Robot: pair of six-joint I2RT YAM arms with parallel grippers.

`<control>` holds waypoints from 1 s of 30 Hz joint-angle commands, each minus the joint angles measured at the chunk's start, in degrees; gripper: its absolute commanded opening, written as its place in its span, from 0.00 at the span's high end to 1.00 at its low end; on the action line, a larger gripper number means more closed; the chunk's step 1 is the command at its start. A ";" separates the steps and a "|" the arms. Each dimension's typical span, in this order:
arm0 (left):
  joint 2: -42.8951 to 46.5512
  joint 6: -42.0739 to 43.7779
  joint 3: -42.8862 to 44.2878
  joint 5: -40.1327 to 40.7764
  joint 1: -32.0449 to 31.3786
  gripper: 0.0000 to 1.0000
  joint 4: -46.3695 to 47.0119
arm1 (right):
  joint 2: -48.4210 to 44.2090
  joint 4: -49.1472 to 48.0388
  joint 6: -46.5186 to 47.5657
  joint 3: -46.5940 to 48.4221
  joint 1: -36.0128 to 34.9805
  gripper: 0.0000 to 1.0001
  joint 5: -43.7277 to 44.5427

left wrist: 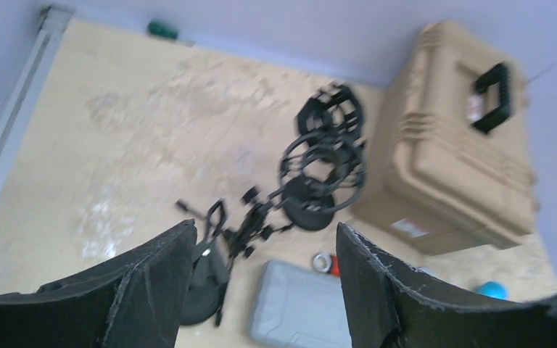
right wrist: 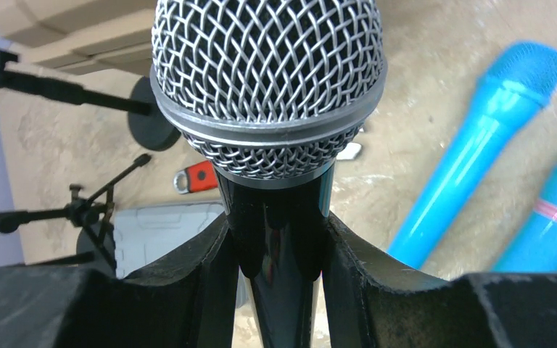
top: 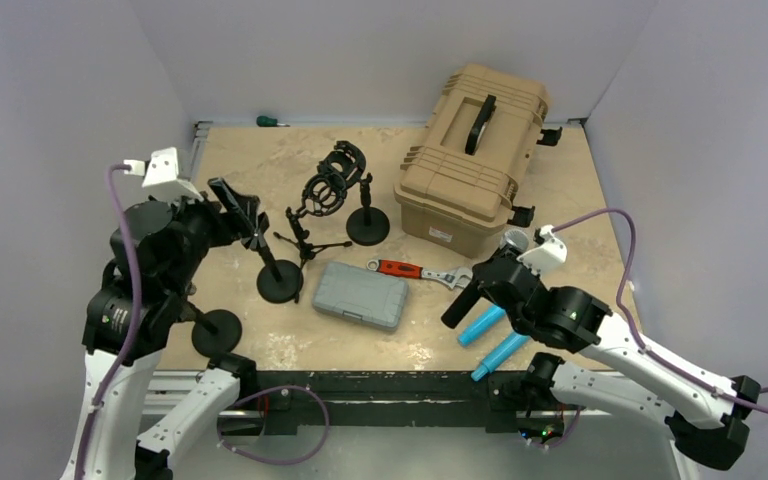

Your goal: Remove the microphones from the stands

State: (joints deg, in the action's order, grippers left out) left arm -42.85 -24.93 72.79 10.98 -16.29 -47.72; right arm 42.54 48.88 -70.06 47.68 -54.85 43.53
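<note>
Holding mic (right wrist: 268,94): right gripper (right wrist: 275,239) clamped on its handle, axis along the gripper, well apart from stand (top: 280,284); left gripper (left wrist: 265,230) spread, empty.

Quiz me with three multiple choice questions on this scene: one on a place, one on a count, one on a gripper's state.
1. The red-handled wrench lies: A) atop the grey case B) hanging on a stand C) on the table beside the grey case.
2. Blue microphones on the table: A) two B) one C) four.
3. The right gripper is: A) open, empty B) shut on the black microphone C) shut on the wrench.
Answers: 1 C, it lies flat by the case's corner; 2 A, both lie by the right gripper; 3 B, it clamps the handle below the mesh head.
</note>
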 commanded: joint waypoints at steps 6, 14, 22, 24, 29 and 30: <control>-2.79 4.19 -0.69 -19.22 -0.23 0.26 18.91 | -0.31 4.38 -17.09 -6.35 3.12 1.00 3.37; 0.59 10.27 -11.81 -23.78 -0.93 0.25 26.90 | 7.26 -6.71 -5.82 -9.17 13.39 1.00 -3.09; 3.24 10.22 -15.03 -26.03 -1.15 0.25 27.93 | 11.73 -17.84 1.67 -12.72 22.91 1.00 -10.03; 3.53 10.12 -15.32 -26.75 -1.27 0.25 28.29 | 12.01 -21.40 3.24 -14.71 25.58 1.00 -13.07; 4.04 10.50 -15.53 -26.98 -1.45 0.25 28.21 | 13.62 -28.43 7.17 -18.20 31.59 0.98 -19.06; 4.15 10.51 -15.58 -26.98 -1.60 0.25 28.30 | 14.19 -28.83 7.36 -18.47 32.20 0.97 -19.33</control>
State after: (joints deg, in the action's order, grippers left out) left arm -38.96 -15.40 57.82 -14.68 -17.41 -22.76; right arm 55.42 27.42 -66.67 30.65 -25.39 28.56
